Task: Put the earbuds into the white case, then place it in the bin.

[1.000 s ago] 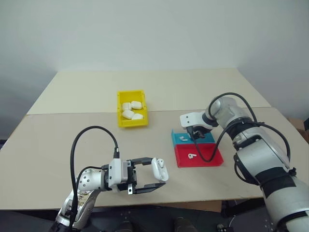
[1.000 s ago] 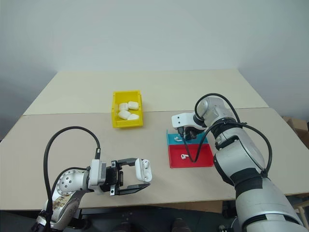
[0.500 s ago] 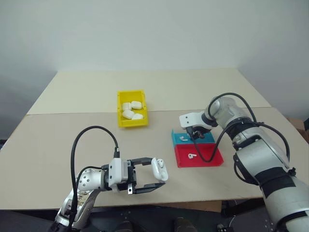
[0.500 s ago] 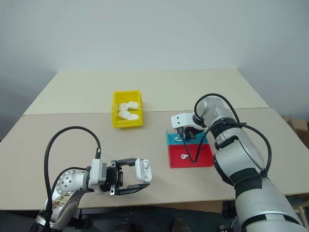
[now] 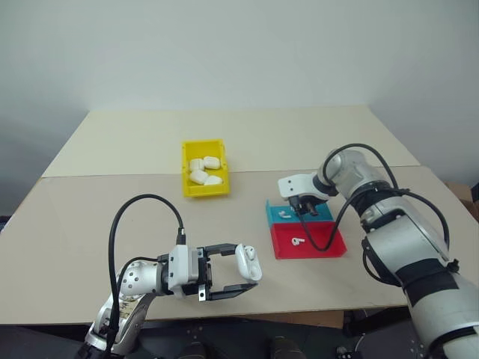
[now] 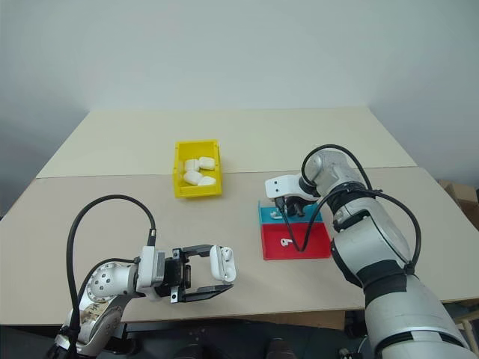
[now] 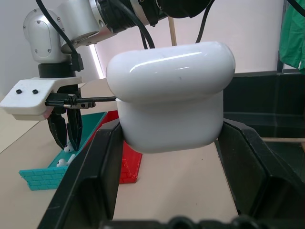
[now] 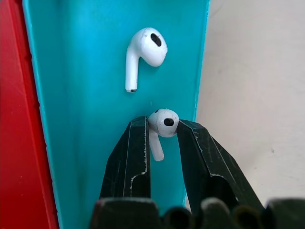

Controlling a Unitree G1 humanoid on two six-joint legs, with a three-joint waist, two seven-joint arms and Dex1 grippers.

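Right claw (image 8: 162, 131): clenched on one of the earbuds (image 8: 160, 129), tips down over the teal half of the tray (image 5: 303, 229), close to its outer edge.
Second earbud (image 8: 143, 53): loose on the teal, just beyond the tips; a third lies on the red half.
Left claw (image 5: 248, 275): lower left of the frame, grasping the white case (image 5: 248, 262) above the near worktop (image 5: 90, 209) edge.
Bin (image 5: 204, 168): yellow, upper centre, well apart, several white cases inside.
Room: bare worktop between bin, tray and case; pale wall behind.
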